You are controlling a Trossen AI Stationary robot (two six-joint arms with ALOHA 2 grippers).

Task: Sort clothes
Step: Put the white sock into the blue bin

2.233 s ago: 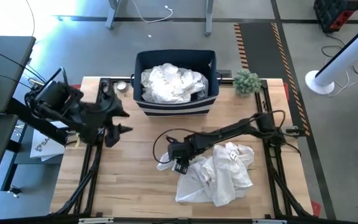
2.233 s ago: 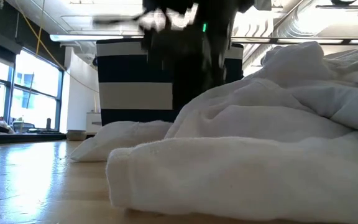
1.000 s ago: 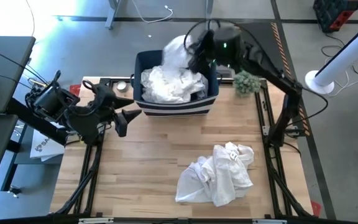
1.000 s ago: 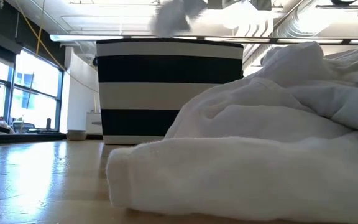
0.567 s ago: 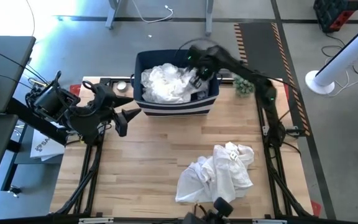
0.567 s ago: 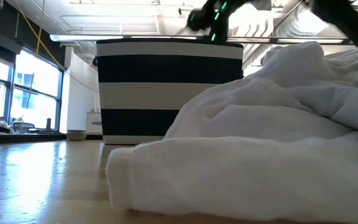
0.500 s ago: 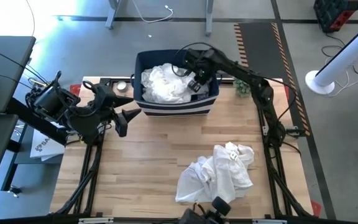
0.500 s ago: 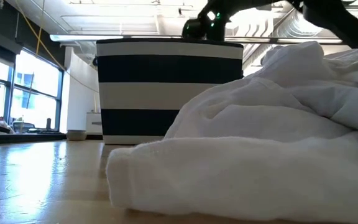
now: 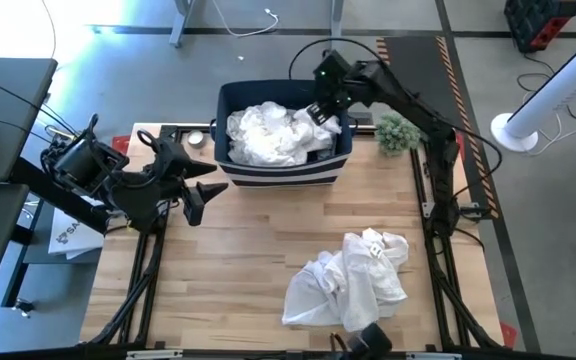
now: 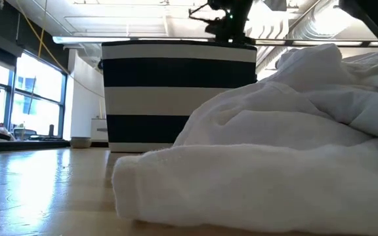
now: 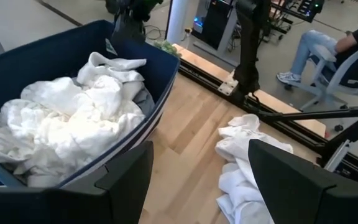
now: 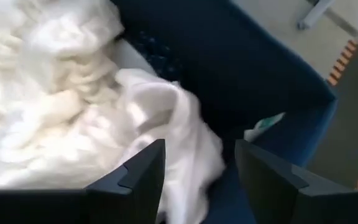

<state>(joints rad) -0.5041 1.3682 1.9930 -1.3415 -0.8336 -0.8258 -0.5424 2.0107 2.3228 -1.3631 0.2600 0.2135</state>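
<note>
A navy bin with white stripes (image 9: 283, 165) stands at the table's far middle, and white clothes (image 9: 273, 135) fill it. A second heap of white clothes (image 9: 353, 280) lies on the wood at the near right; it fills the low view (image 10: 274, 151). My right gripper (image 9: 325, 108) hovers open and empty over the bin's far right corner, above the white clothes (image 12: 73, 106); it also shows above the bin's rim in the low view (image 10: 225, 19). My left gripper (image 9: 203, 190) is open and empty, level, left of the bin, pointing at it (image 11: 73, 112).
A small green plant (image 9: 396, 130) stands right of the bin. A dark rail frame (image 9: 433, 200) runs along the table's edges. Bare wood lies between the bin and the heap. A seated person (image 11: 328, 43) shows beyond the table.
My right gripper carried a white garment over the bin's far side, went down into the bin and let it go. The garment now lies on the clothes in the bin. The gripper has risen toward the bin's far right corner.
</note>
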